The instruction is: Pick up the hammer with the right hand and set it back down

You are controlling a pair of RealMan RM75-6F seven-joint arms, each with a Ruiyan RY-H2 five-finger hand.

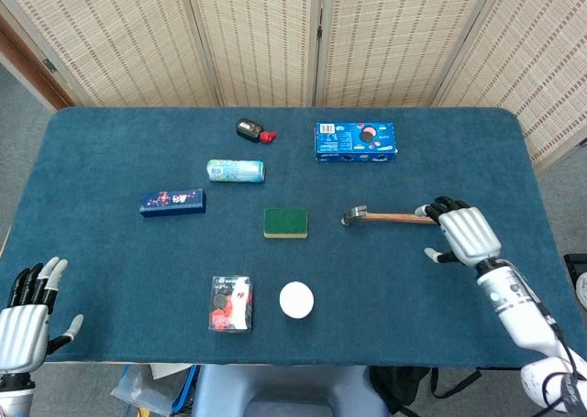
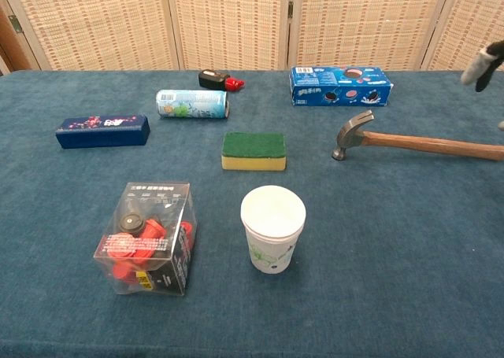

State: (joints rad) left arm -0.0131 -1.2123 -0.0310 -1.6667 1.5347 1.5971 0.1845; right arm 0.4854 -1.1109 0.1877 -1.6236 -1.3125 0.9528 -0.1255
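Note:
The hammer (image 1: 390, 217) lies flat on the blue table cloth, right of centre, its metal head pointing left and its wooden handle running right. In the chest view the hammer (image 2: 417, 143) rests untouched on the cloth. My right hand (image 1: 465, 234) hovers over the handle's far right end, fingers spread and holding nothing. Only its white and black fingertips (image 2: 488, 59) show at the chest view's top right edge, well above the handle. My left hand (image 1: 27, 323) hangs off the table's front left corner, fingers apart and empty.
A green sponge (image 1: 286, 223) sits just left of the hammer head. A blue cookie box (image 1: 356, 142) lies behind it. A paper cup (image 1: 296, 300), a clear box of red parts (image 1: 230, 303), a can (image 1: 236, 170), a dark blue box (image 1: 171, 202) and a small black-red object (image 1: 252, 131) lie further left.

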